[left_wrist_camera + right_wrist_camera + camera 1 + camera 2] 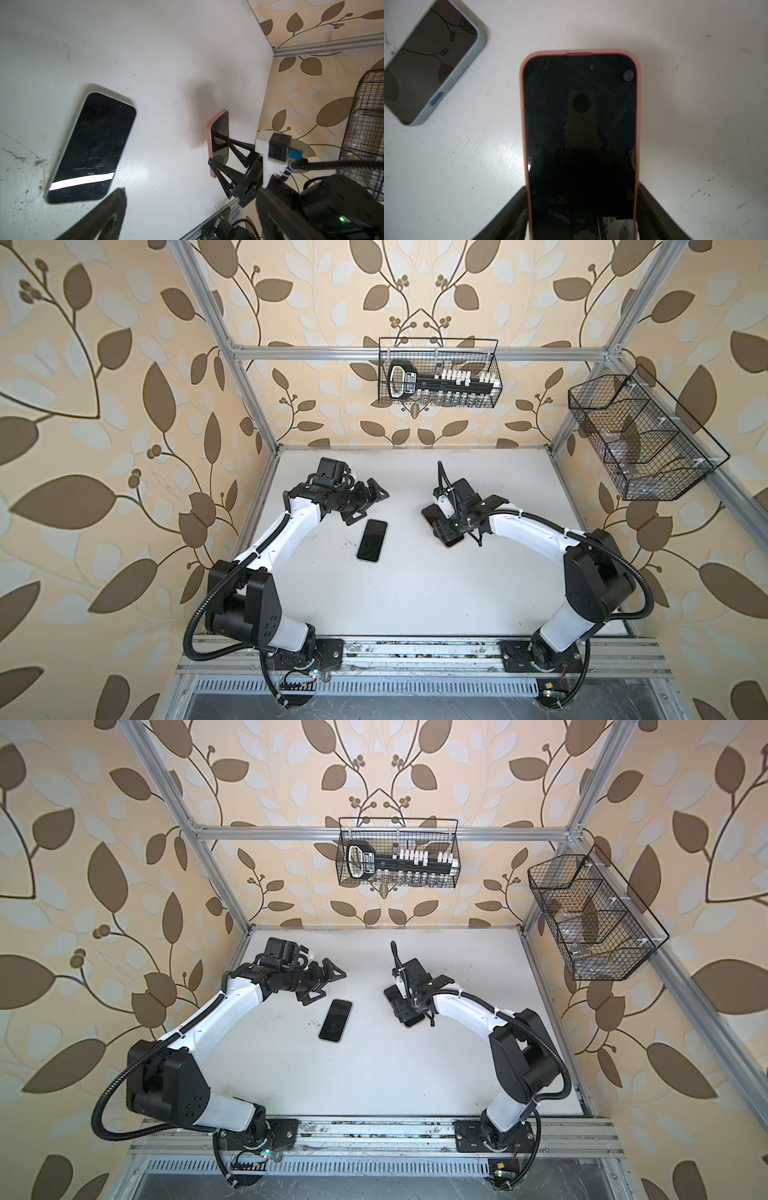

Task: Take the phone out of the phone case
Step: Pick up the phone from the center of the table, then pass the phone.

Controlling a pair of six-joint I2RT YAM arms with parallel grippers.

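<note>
Two phones are in view, each with a dark glass screen and each in its own case. A grey-cased phone point(372, 540) point(91, 147) lies flat, screen up, on the scuffed white table point(415, 597). A pink-cased phone point(580, 124) point(220, 128) is to its right, at about the same depth on the table. There are two white-and-black arms, and two black mesh baskets hang on the aluminium frame: a rear wire basket point(494, 377) far behind the grey-cased phone, and a side wire basket point(665, 472) well to its right. The left arm point(286, 526) reaches in from the near left with its elbow bent and its wrist roughly level. The left gripper point(368, 506) hovers just behind and left of the grey-cased phone, its fingers spread wide and holding nothing. The right arm point(528, 526) arches in from the near right and bends downward at the wrist. The right gripper point(581, 189) has its two black fingers point(512, 212) pressed against the long sides of the soft pink case point(522, 108), clamped on the pink-cased phone near one end. That phone sits inside the pink case, whose rim runs round the screen. Whether it is clear of the table cannot be told.
</note>
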